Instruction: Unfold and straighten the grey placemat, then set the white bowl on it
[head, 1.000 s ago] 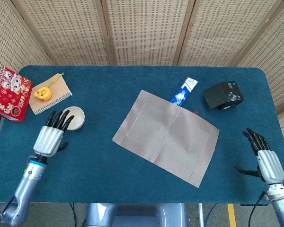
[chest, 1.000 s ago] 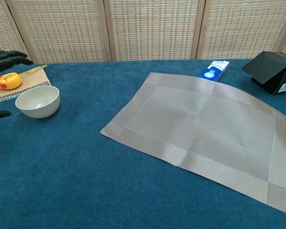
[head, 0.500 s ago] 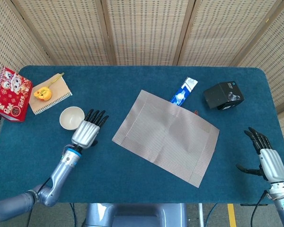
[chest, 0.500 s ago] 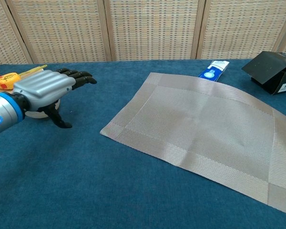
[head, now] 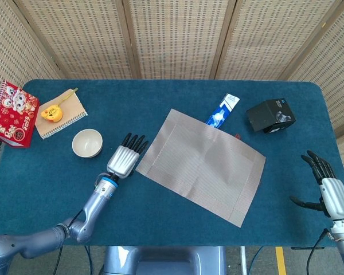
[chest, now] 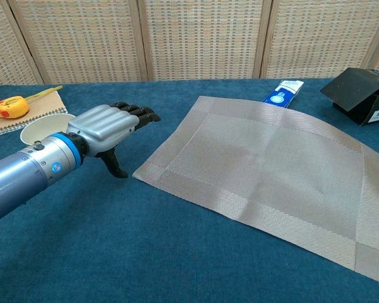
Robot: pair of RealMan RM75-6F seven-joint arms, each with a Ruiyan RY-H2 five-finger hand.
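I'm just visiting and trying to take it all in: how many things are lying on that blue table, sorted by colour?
Grey: 1, the placemat
White: 1, the bowl
Red: 1, the patterned notebook
Tan: 1, the notepad
Yellow: 1, the tape measure
Blue and white: 1, the packet
Black: 1, the box
Reddish-brown: 1, the thing mostly hidden under the placemat
Total: at least 8

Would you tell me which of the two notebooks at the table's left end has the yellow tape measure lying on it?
The tan spiral notebook carries the yellow tape measure; the red patterned notebook beside it, at the table's edge, has nothing on it.
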